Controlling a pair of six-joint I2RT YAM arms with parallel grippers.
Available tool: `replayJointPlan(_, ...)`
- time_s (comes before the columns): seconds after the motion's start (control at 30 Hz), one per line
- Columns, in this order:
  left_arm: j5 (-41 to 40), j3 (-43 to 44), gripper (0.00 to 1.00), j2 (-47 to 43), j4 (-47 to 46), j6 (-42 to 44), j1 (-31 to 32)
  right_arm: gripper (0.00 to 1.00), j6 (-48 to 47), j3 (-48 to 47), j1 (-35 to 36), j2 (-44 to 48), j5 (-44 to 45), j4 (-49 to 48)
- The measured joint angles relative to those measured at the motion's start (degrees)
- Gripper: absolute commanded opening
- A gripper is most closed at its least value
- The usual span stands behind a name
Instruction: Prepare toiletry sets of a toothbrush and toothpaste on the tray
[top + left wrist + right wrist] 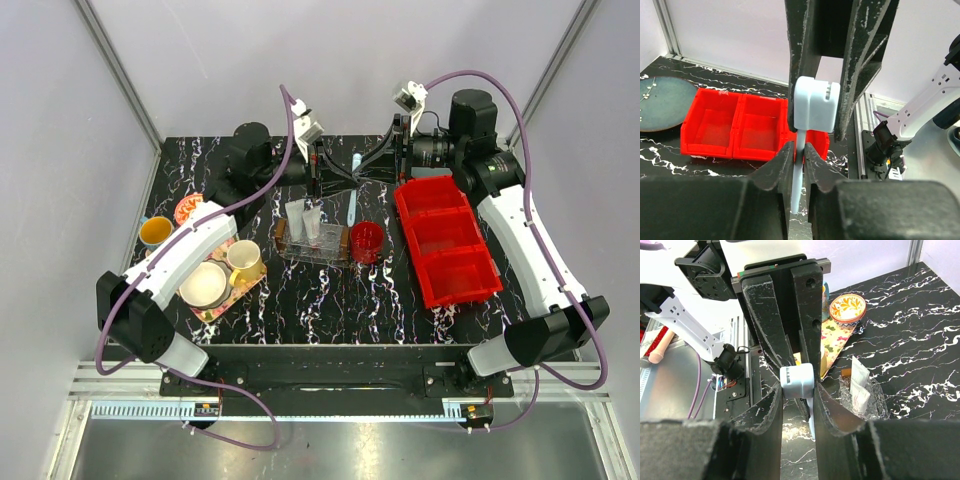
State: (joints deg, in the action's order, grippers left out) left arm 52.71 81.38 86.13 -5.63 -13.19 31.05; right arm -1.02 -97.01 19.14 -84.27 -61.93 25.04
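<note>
A pale blue toothbrush (354, 196) with a boxy cap (812, 109) hangs between both grippers above the back of the table. My left gripper (799, 148) is shut on its thin handle. My right gripper (798, 386) is shut on the cap (797, 382). In the top view the left gripper (344, 176) and the right gripper (363, 172) meet tip to tip. Just in front of them stands the clear tray (335, 250), holding two white toothpaste tubes (304, 219) upright. The right wrist view shows the tray (879, 402) and the tubes (859, 385) to the right of my fingers.
A red compartment bin (445, 240) lies on the right and a red cup (367, 241) sits beside the clear tray. On the left are a flowery tray (222, 305) with a mug and a bowl, an orange patterned bowl (187, 208) and a yellow cup (155, 232).
</note>
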Motion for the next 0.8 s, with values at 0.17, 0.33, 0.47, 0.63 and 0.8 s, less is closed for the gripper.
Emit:
replayJointPlan(0.17,0.04,0.00,0.03,0.00,0.17,0.92,0.33,0.27,0.02,0.20,0.00,0.00,0.52,-0.02)
replayJointPlan(0.33,0.00,0.00,0.00,0.00,0.70,1.36,0.33,0.28,-0.13,0.24,0.17,0.00,0.98,0.13)
replayJointPlan(0.47,0.00,0.00,0.00,-0.02,1.27,1.46,0.37,0.33,-0.57,0.31,0.37,0.00,1.42,0.57)
replayJointPlan(0.63,-0.35,0.00,0.00,0.00,1.92,1.84,0.37,0.50,-1.22,0.37,0.55,0.00,1.88,1.42)
replayJointPlan(0.8,-2.45,-0.28,0.00,-0.07,2.43,2.99,0.37,0.80,-2.56,0.72,1.44,0.00,2.93,2.36)
